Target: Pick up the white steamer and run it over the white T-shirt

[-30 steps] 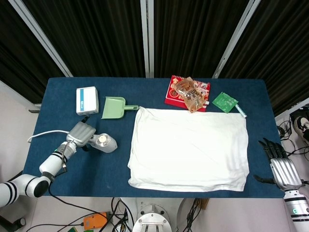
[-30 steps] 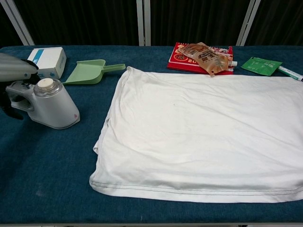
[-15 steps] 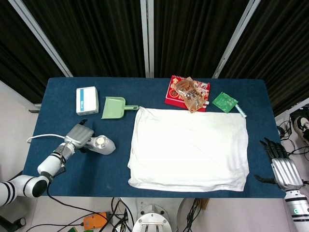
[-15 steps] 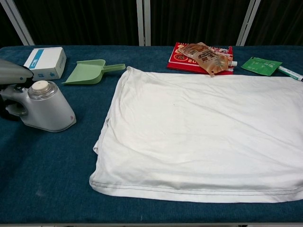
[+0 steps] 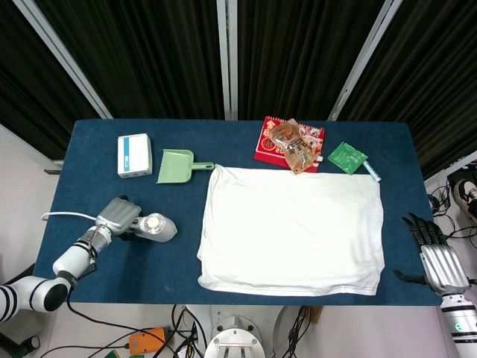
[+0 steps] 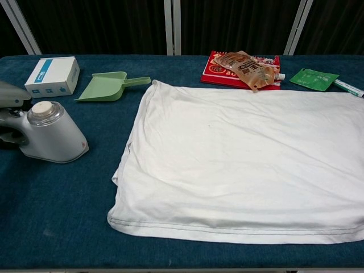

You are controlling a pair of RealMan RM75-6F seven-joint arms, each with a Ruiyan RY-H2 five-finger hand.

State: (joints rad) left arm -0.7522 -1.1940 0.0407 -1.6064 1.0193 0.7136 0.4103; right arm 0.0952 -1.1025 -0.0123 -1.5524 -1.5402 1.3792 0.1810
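Observation:
The white steamer (image 5: pixel 155 227) stands on the blue table at the front left, its round cap up, also seen in the chest view (image 6: pixel 50 135). My left hand (image 5: pixel 115 215) grips its handle from the left; at the chest view's edge the left hand (image 6: pixel 8 102) wraps over that handle. The white T-shirt (image 5: pixel 293 230) lies flat across the table's middle and right, also in the chest view (image 6: pixel 244 165), a gap of bare cloth between it and the steamer. My right hand (image 5: pixel 438 259) hangs off the table's right edge, fingers straight and apart, holding nothing.
A white and blue box (image 5: pixel 134 154) and a green dustpan (image 5: pixel 177 165) lie behind the steamer. A red packet with a brown pouch (image 5: pixel 292 143), a green sachet (image 5: pixel 347 157) and a pen (image 5: pixel 372 173) sit behind the shirt. A white cable (image 5: pixel 67 215) trails left.
My left hand and the steamer have slid left and toward the table's front edge, farther from the T-shirt. The right hand has stayed still.

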